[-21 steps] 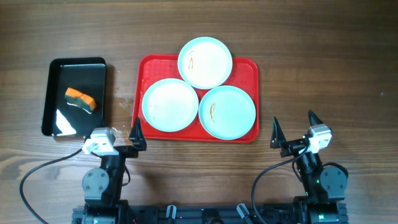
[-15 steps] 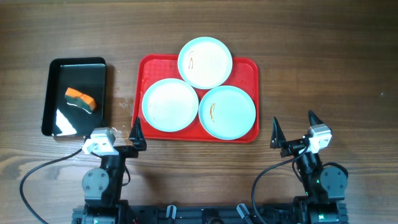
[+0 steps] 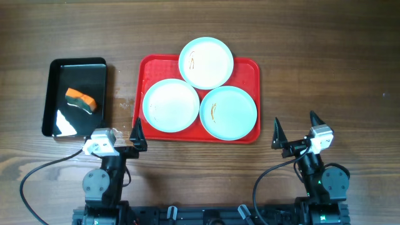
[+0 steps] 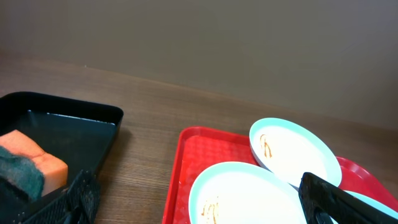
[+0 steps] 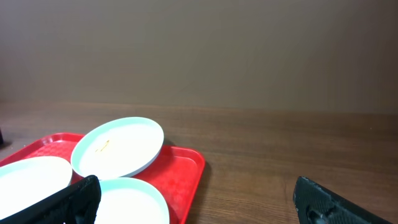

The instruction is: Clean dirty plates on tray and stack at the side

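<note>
Three pale mint-white plates lie on the red tray [image 3: 145,67]. The far plate [image 3: 206,62] overhangs the tray's back rim and has an orange-brown smear. The front left plate [image 3: 170,105] has a faint smear; it also shows in the left wrist view [image 4: 249,196]. The front right plate [image 3: 228,112] has a smear too. My left gripper [image 3: 119,139] is open and empty just in front of the tray's left corner. My right gripper [image 3: 295,129] is open and empty to the right of the tray's front corner. The tray also shows in the right wrist view [image 5: 186,165].
A glossy black tray [image 3: 59,69] stands at the left and holds an orange sponge with a dark green face [image 3: 82,100]. The sponge also shows in the left wrist view [image 4: 31,165]. The table is dark wood.
</note>
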